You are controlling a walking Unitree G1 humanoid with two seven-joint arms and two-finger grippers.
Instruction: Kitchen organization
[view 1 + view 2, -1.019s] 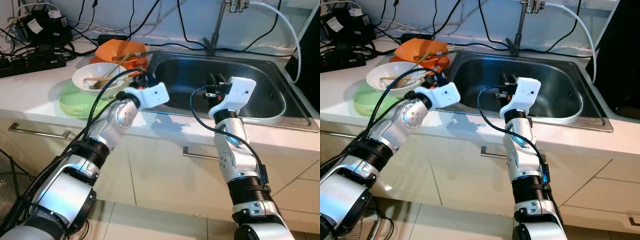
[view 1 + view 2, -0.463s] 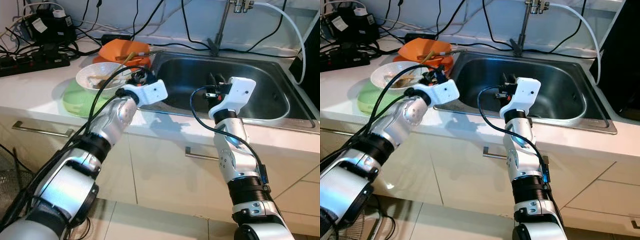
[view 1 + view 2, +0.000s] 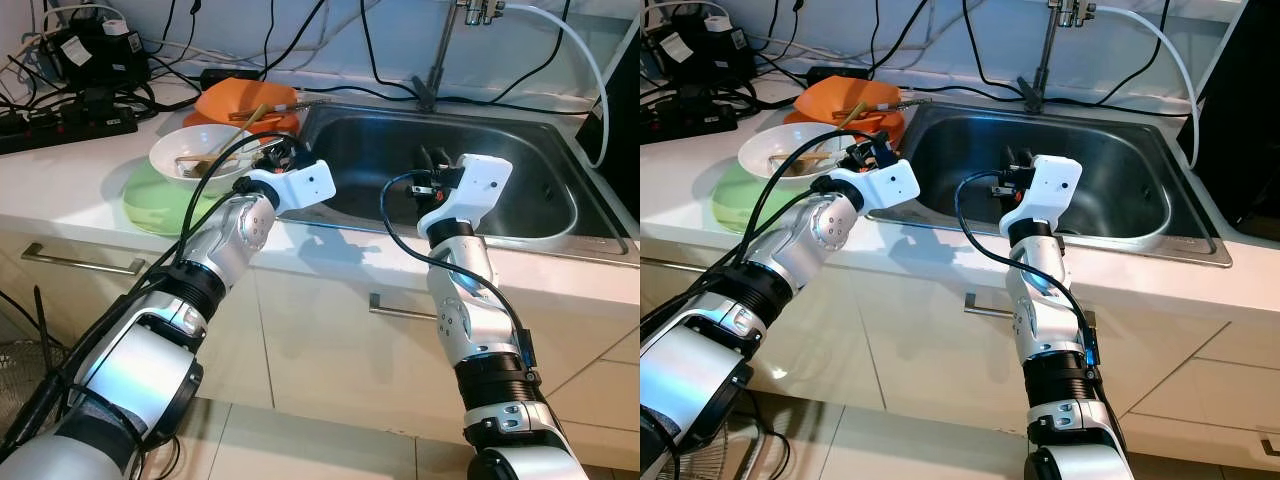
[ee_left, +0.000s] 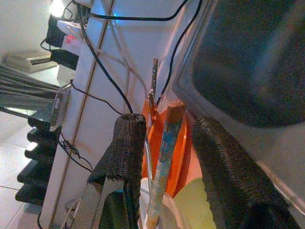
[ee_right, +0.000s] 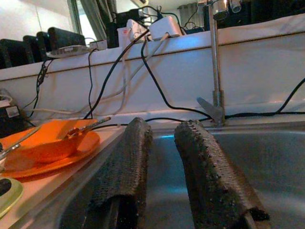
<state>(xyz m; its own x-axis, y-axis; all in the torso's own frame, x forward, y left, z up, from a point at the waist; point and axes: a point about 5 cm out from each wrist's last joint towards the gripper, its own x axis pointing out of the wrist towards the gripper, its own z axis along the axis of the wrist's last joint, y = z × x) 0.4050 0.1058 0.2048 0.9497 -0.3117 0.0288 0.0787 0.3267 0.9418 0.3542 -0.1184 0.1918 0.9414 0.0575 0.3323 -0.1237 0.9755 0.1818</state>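
Cabinet front [image 3: 330, 350]: nearest the robot, pale doors with bar handles below the white counter [image 3: 70, 185].
Right gripper [image 5: 164, 167]: hangs over the near part of the steel sink [image 3: 520, 190]. Its two black fingers stand a narrow gap apart with nothing between them; it looks idle.
Left gripper [image 4: 164, 157]: sits at the counter edge beside the sink's left rim, aimed at the stacked dishes. The fingers are partly open, and a wooden stick [image 4: 164, 157] rises in the gap between them; neither pad looks to touch it, so nothing is gripped.
Task's things: a white bowl [image 3: 195, 150] holding utensils sits on a green plate [image 3: 150, 200]. Just behind, an orange bowl [image 3: 245, 100] on an orange plate holds more utensils, one a metal-handled piece [image 5: 88, 126]. All lie left of the sink.
Step in hand: it seems to be lining up on the wooden stick for a pick.
Doing it well: the stick should be centred between the pads and the wrist squared to its shaft before closing, since a round handle can roll out of a slanted pinch. A grip low enough to be firm, yet clear of the bowl rim, would avoid tipping the bowl off the plate.
Far: faucet [image 3: 440, 50], white hose and black cables [image 3: 290, 40] along the wall, a power strip [image 3: 60, 115] at far left.
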